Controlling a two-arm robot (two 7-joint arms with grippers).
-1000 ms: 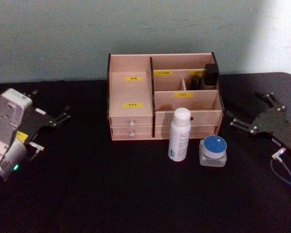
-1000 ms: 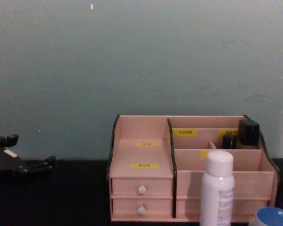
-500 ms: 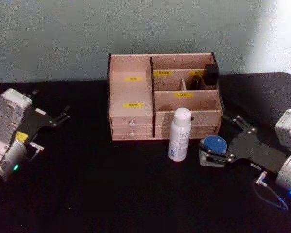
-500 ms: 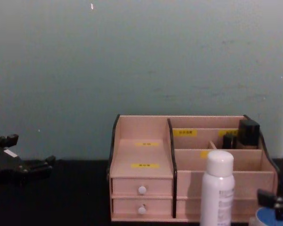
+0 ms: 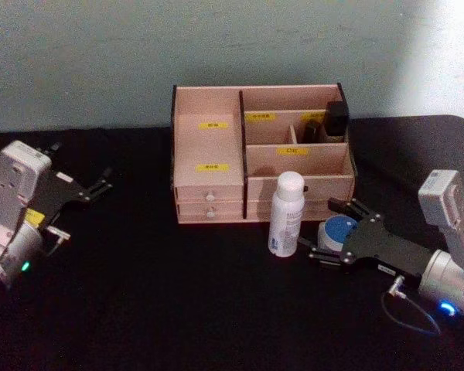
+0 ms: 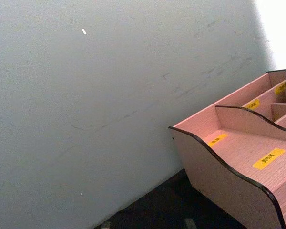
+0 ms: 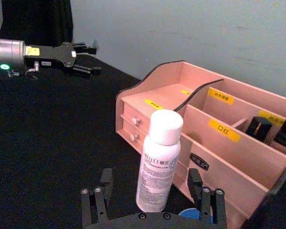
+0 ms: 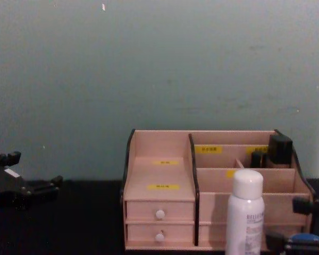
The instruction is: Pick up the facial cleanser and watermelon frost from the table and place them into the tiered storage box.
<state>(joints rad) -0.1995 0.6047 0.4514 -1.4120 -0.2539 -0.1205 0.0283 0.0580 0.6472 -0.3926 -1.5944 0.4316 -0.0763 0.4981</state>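
on the black table [image 5: 139,309]: you have the tiered storage box [image 5: 209,147] at the back centre, its small drawers facing you.
white bottle [image 5: 286,214]: upright with its cap on, just in front of the box's right half.
blue-lidded jar [image 5: 340,230]: on the table just right of the bottle, in front of the box and outside every compartment.
right gripper [image 5: 325,229]: your fingers are spread wide and reach out well above the table, level with the jar's lid or higher; you cannot tell whether either one touches it. in the right wrist view the bottle stands ahead between the two fingers [image 7: 95,198], and a sliver of the blue lid shows close to the gripper.
left gripper [image 5: 102,182]: yours sits well to the left of the box, raised above the table, fingers parted and gripping nothing.
box contents: dark items [image 5: 332,120] stand in the back right compartment.
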